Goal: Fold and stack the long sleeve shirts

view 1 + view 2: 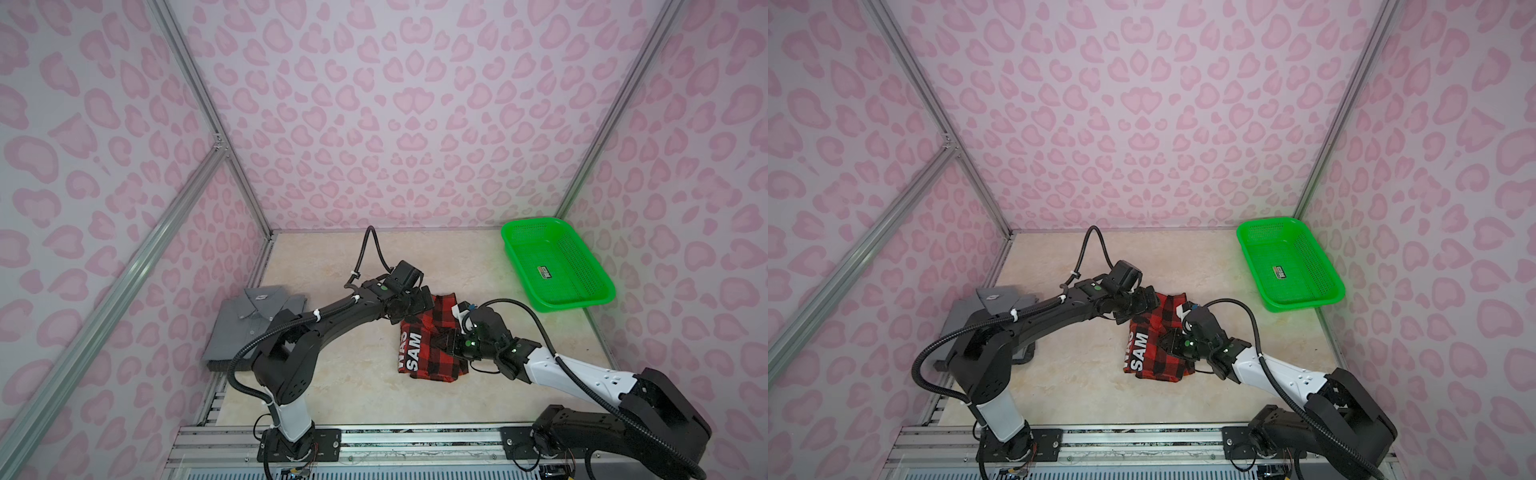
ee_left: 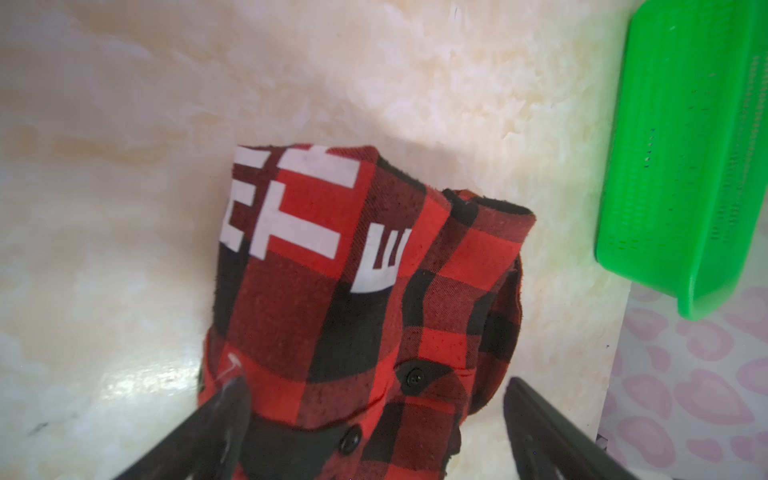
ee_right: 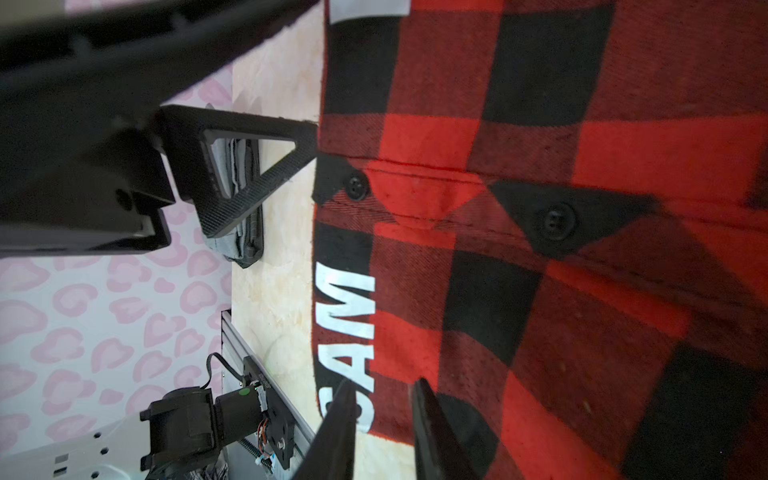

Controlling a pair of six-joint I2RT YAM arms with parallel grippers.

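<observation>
Our left hand (image 2: 374, 384) gapes wide around the checked shirt (image 2: 332, 299); whether our narrowed right hand (image 3: 382, 386) grips it, we cannot tell.

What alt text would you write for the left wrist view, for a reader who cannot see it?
A folded red-and-black checked shirt with large white letters lies on a pale marbled table. The left gripper, wide open, reaches over its buttoned end. A green perforated basket stands apart from it on the table.
</observation>
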